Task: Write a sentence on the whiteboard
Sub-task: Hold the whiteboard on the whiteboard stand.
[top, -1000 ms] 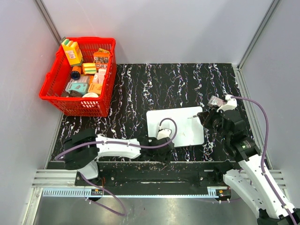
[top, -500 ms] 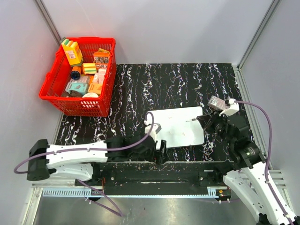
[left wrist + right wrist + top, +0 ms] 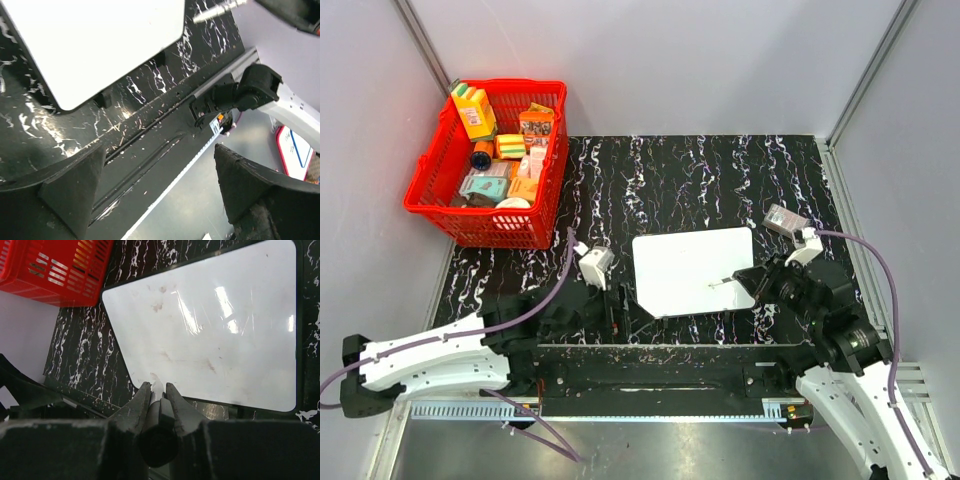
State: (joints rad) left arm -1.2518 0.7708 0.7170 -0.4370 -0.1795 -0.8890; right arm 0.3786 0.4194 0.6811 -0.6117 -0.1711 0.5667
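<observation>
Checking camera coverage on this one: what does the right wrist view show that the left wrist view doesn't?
Only right wrist: the red basket, most of the blank whiteboard, and the right fingers shut on the marker. Only left wrist: the left fingers spread open with nothing between them, and the right arm. Both: the whiteboard's near edge, the marker and the black marbled table.

No text is legible on the whiteboard [image 3: 690, 265] or basket packages [image 3: 475, 112].
</observation>
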